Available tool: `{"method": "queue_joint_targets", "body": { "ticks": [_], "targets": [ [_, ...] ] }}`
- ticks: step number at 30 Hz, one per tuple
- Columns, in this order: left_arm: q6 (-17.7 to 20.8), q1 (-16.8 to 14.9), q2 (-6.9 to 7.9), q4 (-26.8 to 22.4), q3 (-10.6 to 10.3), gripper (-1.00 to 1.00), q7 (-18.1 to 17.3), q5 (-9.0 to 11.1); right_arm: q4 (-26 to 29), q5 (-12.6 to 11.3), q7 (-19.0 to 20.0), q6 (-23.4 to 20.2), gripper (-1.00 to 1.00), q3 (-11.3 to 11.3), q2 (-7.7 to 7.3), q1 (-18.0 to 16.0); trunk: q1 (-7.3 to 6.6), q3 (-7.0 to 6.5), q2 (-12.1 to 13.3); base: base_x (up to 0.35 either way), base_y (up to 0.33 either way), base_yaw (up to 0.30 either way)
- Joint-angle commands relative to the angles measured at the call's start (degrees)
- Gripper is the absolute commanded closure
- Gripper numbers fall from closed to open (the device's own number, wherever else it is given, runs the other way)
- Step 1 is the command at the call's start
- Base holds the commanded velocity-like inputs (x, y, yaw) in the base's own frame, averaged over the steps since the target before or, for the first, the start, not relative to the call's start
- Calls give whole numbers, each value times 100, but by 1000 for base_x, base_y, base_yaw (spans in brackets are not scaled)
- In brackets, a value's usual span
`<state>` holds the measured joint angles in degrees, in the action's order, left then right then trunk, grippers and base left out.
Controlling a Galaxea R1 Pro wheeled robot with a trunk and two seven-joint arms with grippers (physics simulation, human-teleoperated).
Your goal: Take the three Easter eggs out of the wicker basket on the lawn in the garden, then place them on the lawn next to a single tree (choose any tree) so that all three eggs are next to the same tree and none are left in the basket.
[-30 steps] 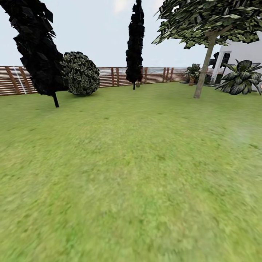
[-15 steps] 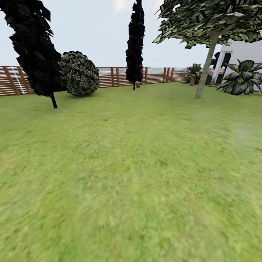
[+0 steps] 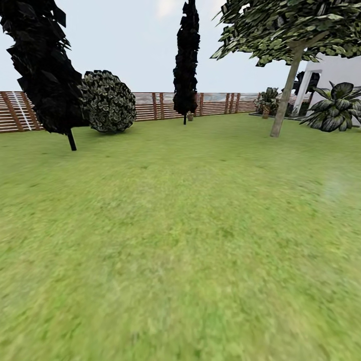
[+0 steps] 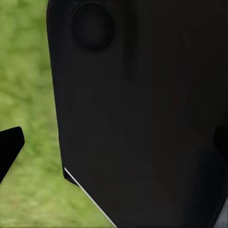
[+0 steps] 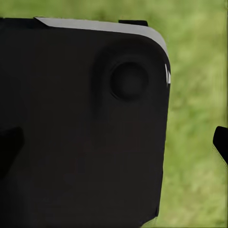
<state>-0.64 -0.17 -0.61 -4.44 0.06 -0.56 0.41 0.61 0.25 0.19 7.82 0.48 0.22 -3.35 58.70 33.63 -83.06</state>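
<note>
The lawn [image 3: 190, 235] spreads broad and green across the head view. A tree [image 3: 284, 95] with a bare grey-brown trunk and leaves high overhead stands at the far right. The Easter eggs and the wicker basket are out of view. In the left wrist view a black fingertip [image 4: 9, 149] of my left gripper [image 4: 114, 147] shows over grass, beside a black robot panel [image 4: 142, 95]. In the right wrist view a fingertip [image 5: 221, 142] of my right gripper [image 5: 114, 147] shows likewise. Both pairs of fingers stand wide apart with no object between them.
A dark leafy thin-stemmed tree [image 3: 45, 75] and a round shrub [image 3: 107, 102] stand at the far left. Another dark slim tree [image 3: 186, 60] has a small brownish object [image 3: 190, 116] at its foot. A brown slatted fence [image 3: 150, 106] closes the back; a white house [image 3: 338, 70] and broad-leaved plants [image 3: 333, 106] lie right.
The whole head view has shifted a little: the left trees have slid outward and the scene looks slightly nearer, so the camera has moved. Nothing in the garden has moved.
</note>
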Motion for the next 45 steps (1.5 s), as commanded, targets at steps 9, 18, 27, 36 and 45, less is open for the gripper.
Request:
{"method": "queue_joint_targets", "body": {
  "ticks": [9,18,27,36,45],
  "targets": [
    [-7,-3,1,1,4,-100,-6,27,-26,-49,7,10,-100,-19,-25,-3,3,5,-2,338,0,0],
    [-1,-7,9,5,20,-100,-6,30,75,-25,10,42,-100,-19,6,-9,3,5,-2,338,0,0],
    [2,-3,9,5,12,-100,-23,30,330,8,49,287,-100,12,22,-17,3,5,-2,338,0,0],
    [2,-4,9,5,20,-100,-23,30,346,10,51,290,-100,21,21,-17,3,5,-2,338,0,0],
    [2,-3,9,5,20,-100,-16,36,361,11,51,290,-100,21,20,-17,3,5,-2,338,0,0]
  ]
}}
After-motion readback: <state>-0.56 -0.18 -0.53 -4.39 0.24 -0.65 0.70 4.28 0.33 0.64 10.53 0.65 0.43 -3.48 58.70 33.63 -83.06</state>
